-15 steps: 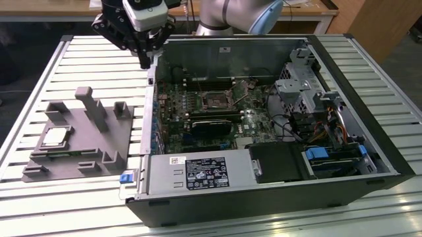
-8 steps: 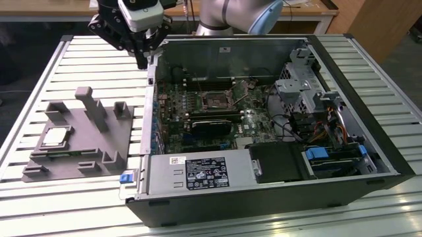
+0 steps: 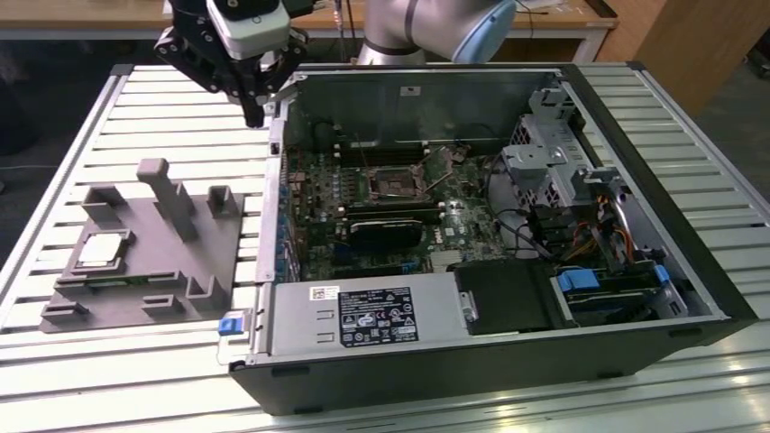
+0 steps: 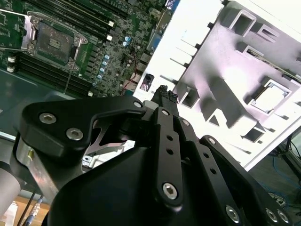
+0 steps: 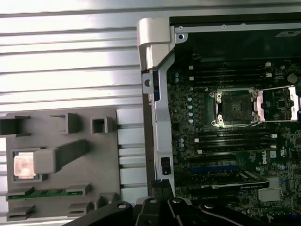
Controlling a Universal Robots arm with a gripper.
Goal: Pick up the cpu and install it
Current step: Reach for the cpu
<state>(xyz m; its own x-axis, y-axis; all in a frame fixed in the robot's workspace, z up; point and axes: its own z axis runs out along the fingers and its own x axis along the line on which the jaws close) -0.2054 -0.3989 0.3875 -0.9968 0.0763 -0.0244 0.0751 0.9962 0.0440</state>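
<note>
cpu (image 3: 103,250) in fixture (image 3: 229,239), fingers (image 3: 252,110) closed nr case (image 3: 481,379)

cpu (image 3: 103,250): silvery metal top plate, bright sheen, glares near white in the first wrist view. Fixture plate (image 3: 157,262): grey plastic, matt, smooth faces. Table (image 3: 72,135): ribbed light metal slats, satin, strong reflections. Computer case (image 3: 481,383): outer shell black and matt, inner walls bare grey sheet metal, dull. Motherboard (image 3: 470,212): green board, slight gloss. Socket (image 5: 233,108): dark centre, shiny metal frame. Gripper (image 4: 162,92): black links, satin with soft highlights, bright metal screw heads. Arm (image 3: 416,27): smooth glossy silver-grey shell, light-blue cap. Panel (image 3: 692,45) behind: brown, wood look.
</note>
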